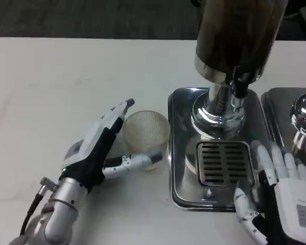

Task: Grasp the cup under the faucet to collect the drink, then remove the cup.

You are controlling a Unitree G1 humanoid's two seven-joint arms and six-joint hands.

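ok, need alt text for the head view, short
The left hand is open next to a clear plastic cup on the white table, beside a chrome drink dispenser. The right hand rests open at its drip tray.

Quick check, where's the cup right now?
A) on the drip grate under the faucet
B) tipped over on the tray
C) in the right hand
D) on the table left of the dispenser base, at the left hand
D: the clear cup stands upright on the white table, beside the dispenser's steel tray, with the left hand open next to it.
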